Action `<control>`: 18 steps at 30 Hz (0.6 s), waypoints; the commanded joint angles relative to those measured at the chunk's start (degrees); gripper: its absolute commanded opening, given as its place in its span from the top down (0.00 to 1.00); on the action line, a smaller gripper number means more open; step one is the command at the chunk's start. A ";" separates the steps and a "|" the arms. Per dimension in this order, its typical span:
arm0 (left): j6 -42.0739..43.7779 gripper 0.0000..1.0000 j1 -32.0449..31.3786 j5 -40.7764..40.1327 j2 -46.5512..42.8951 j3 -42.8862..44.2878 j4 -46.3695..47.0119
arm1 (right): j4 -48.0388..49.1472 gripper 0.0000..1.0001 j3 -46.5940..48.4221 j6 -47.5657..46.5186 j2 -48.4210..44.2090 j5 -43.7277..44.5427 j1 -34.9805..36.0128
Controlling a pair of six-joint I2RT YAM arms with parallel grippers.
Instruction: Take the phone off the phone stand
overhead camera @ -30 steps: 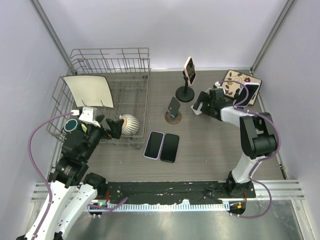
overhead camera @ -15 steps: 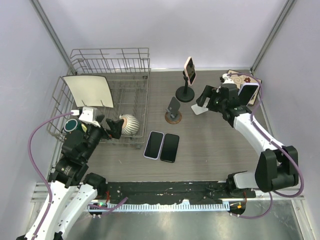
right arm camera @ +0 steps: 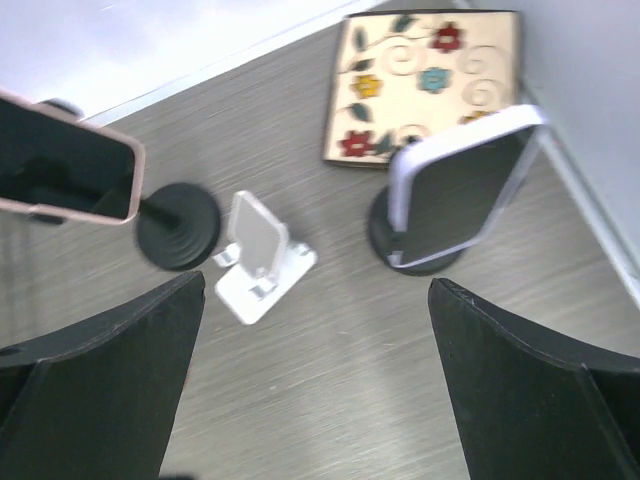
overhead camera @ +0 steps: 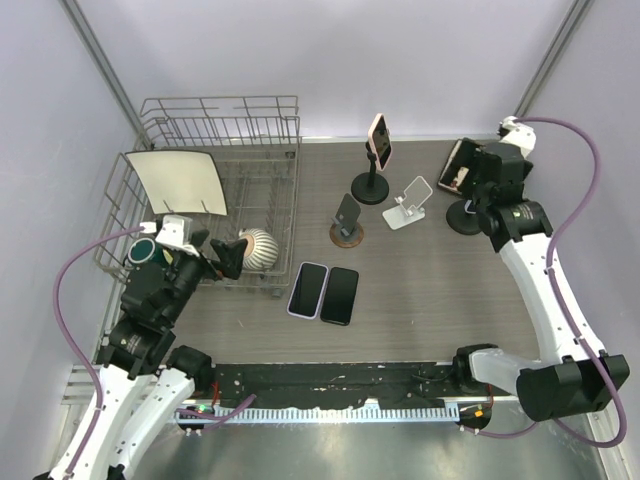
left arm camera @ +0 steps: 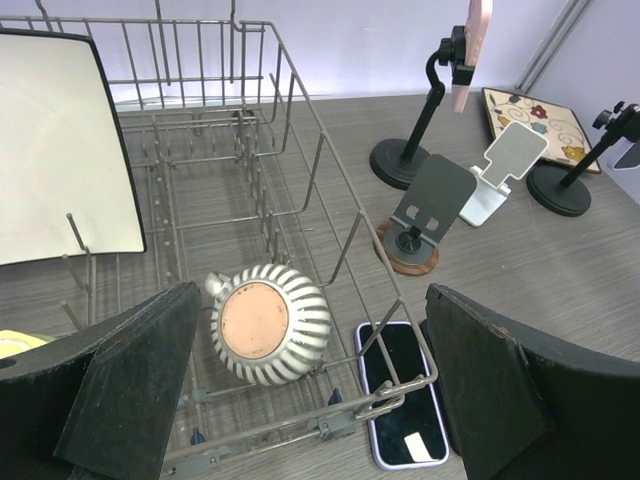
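Note:
A pink-cased phone (overhead camera: 378, 140) is clamped upright on a tall black stand (overhead camera: 370, 188) at the back centre; the right wrist view shows this phone (right arm camera: 65, 160) too. A lilac-cased phone (right arm camera: 460, 185) sits on a second black stand (overhead camera: 465, 215) at the back right. My right gripper (overhead camera: 472, 185) hovers above that second stand, open and empty (right arm camera: 315, 285). My left gripper (overhead camera: 215, 250) hangs open and empty over the dish rack's front corner (left arm camera: 310, 295).
An empty white stand (overhead camera: 408, 205) and a dark stand on a wooden disc (overhead camera: 347, 222) are mid-table. Two phones (overhead camera: 308, 289) (overhead camera: 340, 295) lie flat in front. The wire rack (overhead camera: 270, 150) holds a striped ball (overhead camera: 258, 247) and a plate (overhead camera: 180, 180). A floral mat (right arm camera: 425, 85) lies back right.
My right arm has swung from the white stand toward the back right and risen, its jaws opening a little wider. The white stand now stands uncovered. The left arm is still.

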 commanded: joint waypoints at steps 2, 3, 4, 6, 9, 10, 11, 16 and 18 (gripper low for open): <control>-0.57 0.00 -1.55 0.75 -1.59 0.16 1.70 | -3.03 0.00 0.68 -0.79 -1.28 9.32 -5.05; -0.48 0.00 -1.82 0.66 -1.86 0.16 1.70 | -0.76 0.01 -0.20 -1.05 -1.37 8.71 -6.71; -0.48 0.00 -2.17 0.57 -2.21 0.07 1.70 | 0.57 0.00 -0.73 -1.22 -1.46 8.01 -7.69; -0.57 0.00 -2.96 0.49 -2.65 0.07 1.78 | 3.81 0.00 -1.78 -1.23 -1.29 3.73 -9.53; -0.39 0.00 -4.02 0.14 -3.53 0.07 1.61 | 7.07 0.01 -2.05 -0.35 0.30 -1.03 -13.14; -0.30 0.00 -4.28 0.13 -3.79 0.07 1.52 | 8.13 0.02 -2.31 -0.70 0.73 -1.92 -14.45; -0.39 0.00 -4.72 0.05 -4.31 0.07 1.52 | 9.01 0.02 -2.57 -0.79 1.35 -2.45 -15.07; -0.21 0.00 -5.69 -0.39 -5.90 -0.19 1.52 | 14.98 0.02 -4.24 -0.78 2.41 -10.34 -19.21; -0.21 0.00 -6.04 -0.39 -6.43 -0.28 1.61 | 18.66 0.02 -5.64 -2.10 2.67 -13.43 -20.09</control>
